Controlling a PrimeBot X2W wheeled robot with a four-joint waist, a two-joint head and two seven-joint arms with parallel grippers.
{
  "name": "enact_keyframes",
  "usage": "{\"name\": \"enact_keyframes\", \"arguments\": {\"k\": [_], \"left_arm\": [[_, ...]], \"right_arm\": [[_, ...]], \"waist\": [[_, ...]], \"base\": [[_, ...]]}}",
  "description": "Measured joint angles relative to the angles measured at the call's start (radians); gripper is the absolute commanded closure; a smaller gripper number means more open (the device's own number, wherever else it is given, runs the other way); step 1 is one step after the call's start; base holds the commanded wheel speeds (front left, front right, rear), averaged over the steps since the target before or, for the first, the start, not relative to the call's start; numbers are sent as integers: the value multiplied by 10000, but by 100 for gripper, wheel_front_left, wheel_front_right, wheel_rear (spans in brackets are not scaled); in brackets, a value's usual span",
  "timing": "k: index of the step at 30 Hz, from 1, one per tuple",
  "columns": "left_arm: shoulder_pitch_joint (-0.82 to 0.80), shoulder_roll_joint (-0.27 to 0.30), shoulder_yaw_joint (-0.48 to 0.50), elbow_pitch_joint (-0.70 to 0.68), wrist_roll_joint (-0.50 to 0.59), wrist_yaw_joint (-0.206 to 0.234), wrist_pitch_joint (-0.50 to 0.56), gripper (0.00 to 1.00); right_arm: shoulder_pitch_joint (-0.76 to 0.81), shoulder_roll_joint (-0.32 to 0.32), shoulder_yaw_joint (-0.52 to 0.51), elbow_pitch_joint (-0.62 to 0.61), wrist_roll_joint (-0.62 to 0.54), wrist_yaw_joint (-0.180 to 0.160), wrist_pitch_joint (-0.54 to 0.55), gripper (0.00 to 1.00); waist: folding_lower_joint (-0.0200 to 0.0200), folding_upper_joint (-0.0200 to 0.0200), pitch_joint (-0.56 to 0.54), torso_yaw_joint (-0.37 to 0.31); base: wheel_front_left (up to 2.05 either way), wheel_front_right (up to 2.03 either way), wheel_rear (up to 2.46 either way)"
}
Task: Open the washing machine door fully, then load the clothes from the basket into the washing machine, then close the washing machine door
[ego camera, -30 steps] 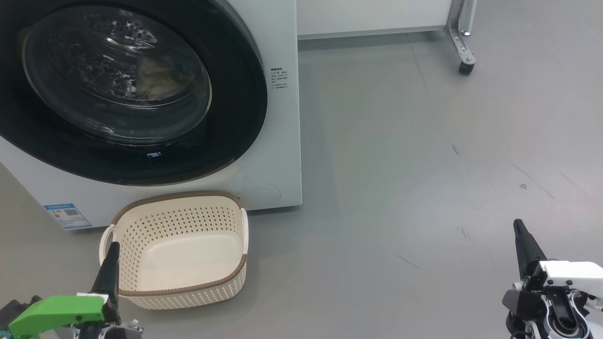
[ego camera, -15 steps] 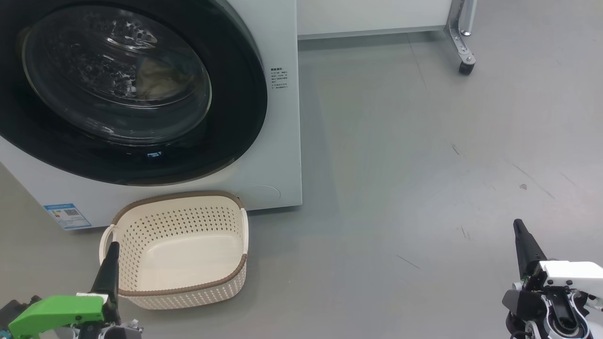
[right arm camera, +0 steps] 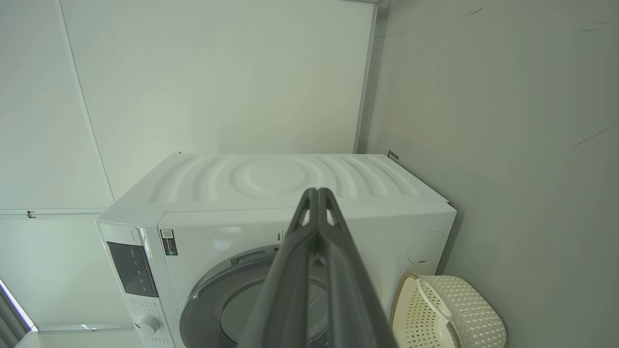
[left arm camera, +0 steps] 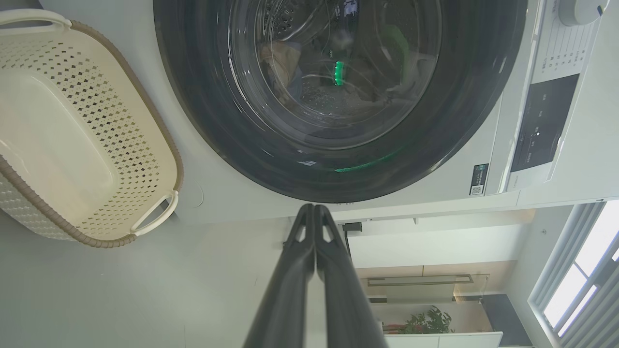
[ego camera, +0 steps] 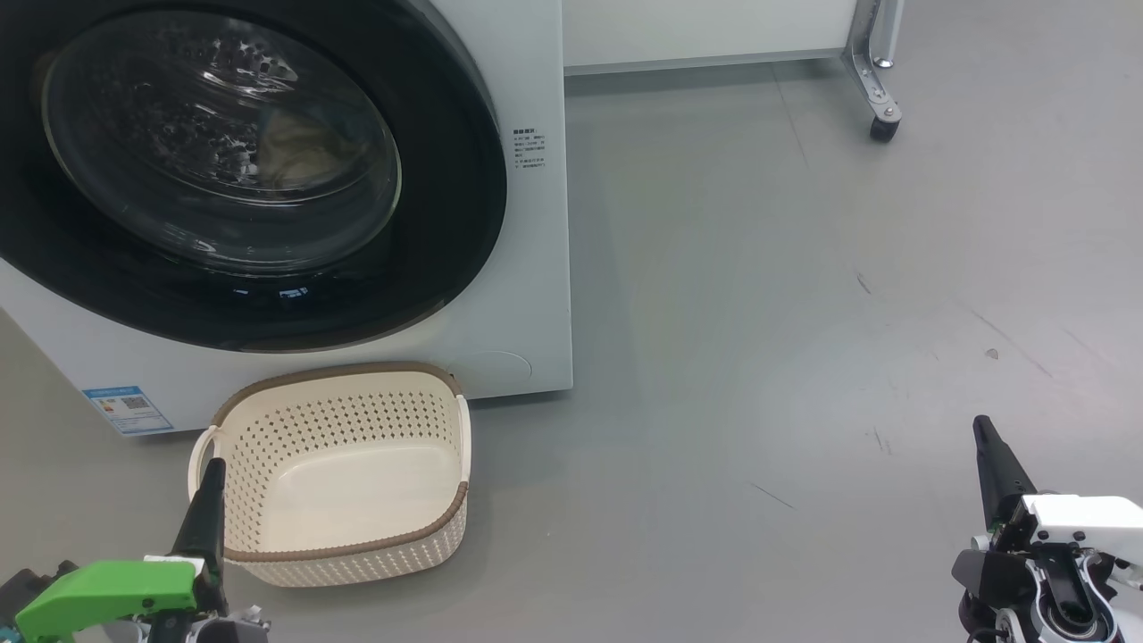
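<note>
The washing machine (ego camera: pixel 527 295) fills the upper left of the head view, its round black-rimmed door (ego camera: pixel 446 214) lying flat against its front. Through the glass a pale crumpled bundle of the clothes (ego camera: pixel 299 156) lies inside the drum, its pattern too dim to make out. The cream basket (ego camera: pixel 339 473) stands on the floor before the machine with nothing in it. My left gripper (ego camera: pixel 212 482) is shut at the lower left, beside the basket's left handle. My right gripper (ego camera: pixel 987 442) is shut at the lower right, far from the machine. Both hold nothing.
Grey floor (ego camera: pixel 759 313) stretches to the right of the machine. A wheeled metal leg (ego camera: pixel 880 98) of a white unit stands at the back right. The machine's control panel (left arm camera: pixel 539 125) and knob (left arm camera: pixel 578 9) show in the left wrist view.
</note>
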Motion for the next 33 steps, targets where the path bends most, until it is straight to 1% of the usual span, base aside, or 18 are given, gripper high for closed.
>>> {"name": "enact_keyframes", "arguments": {"k": [33], "left_arm": [[0, -15, 56, -13, 2, 0, 15, 100]], "right_arm": [[0, 0, 0, -4, 0, 0, 0, 100]], "waist": [[0, 0, 0, 0]], "base": [[0, 0, 0]]}}
